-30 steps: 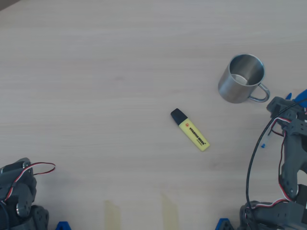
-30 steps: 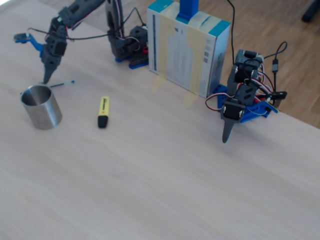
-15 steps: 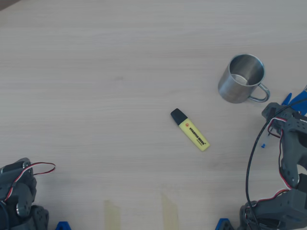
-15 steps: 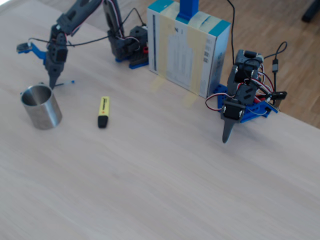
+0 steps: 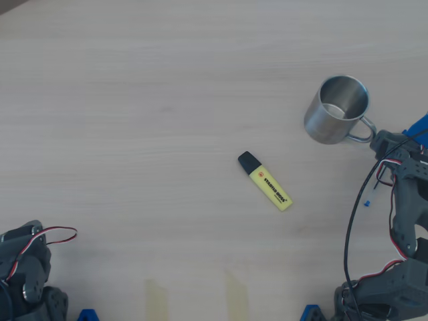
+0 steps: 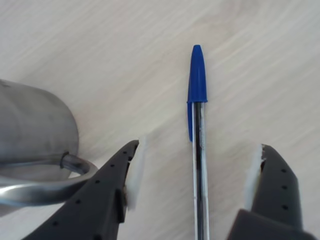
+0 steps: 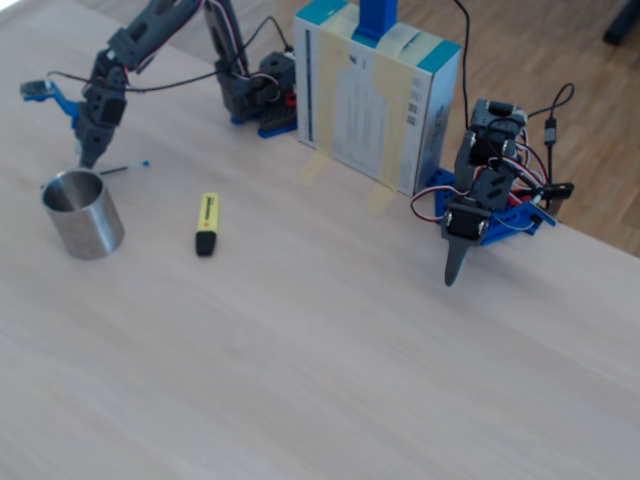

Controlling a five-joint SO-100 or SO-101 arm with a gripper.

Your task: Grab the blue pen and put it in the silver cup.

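1. In the wrist view, the gripper (image 6: 195, 172) stands wide apart, holding nothing; its two dark fingers (image 6: 107, 195) straddle the pen without touching it.
2. The blue pen (image 6: 197, 125) lies flat on the table (image 6: 100, 45), cap pointing away from the camera, barrel running between the fingers.
3. The silver cup (image 6: 35, 132) stands upright at the left of the wrist view, its handle just beside the left finger.
4. In the fixed view, the cup (image 7: 82, 213) stands at the left, the pen (image 7: 125, 168) just beyond it.
5. A yellow highlighter (image 7: 207, 222) lies right of the cup, apart from it.
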